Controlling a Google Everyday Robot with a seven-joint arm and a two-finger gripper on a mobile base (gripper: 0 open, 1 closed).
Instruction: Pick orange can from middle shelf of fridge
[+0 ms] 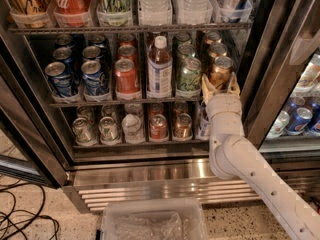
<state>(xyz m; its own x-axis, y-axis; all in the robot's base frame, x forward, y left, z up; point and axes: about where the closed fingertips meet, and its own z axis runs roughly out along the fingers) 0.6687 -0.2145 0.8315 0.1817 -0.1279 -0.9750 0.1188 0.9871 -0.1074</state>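
The orange can (220, 70) stands at the front right end of the middle shelf (100, 103) of the fridge (150, 170), with more orange cans in a row behind it. To its left stand a green can (189, 75), a white-capped bottle (159, 68), a red can (126, 77) and blue cans (93, 76). My gripper (220, 86) reaches up from the lower right on its white arm (235, 154). Its cream fingers (206, 85) stand apart on either side of the orange can's lower half, open around it.
The top rack holds tall cans and water bottles (155, 1). The bottom rack holds silver and red cans (110, 128). A steel door post (272, 79) stands just right of the gripper, with a neighbouring cooler's blue cans (300, 119) beyond. A clear plastic bin (152, 224) and cables (20, 219) lie on the floor.
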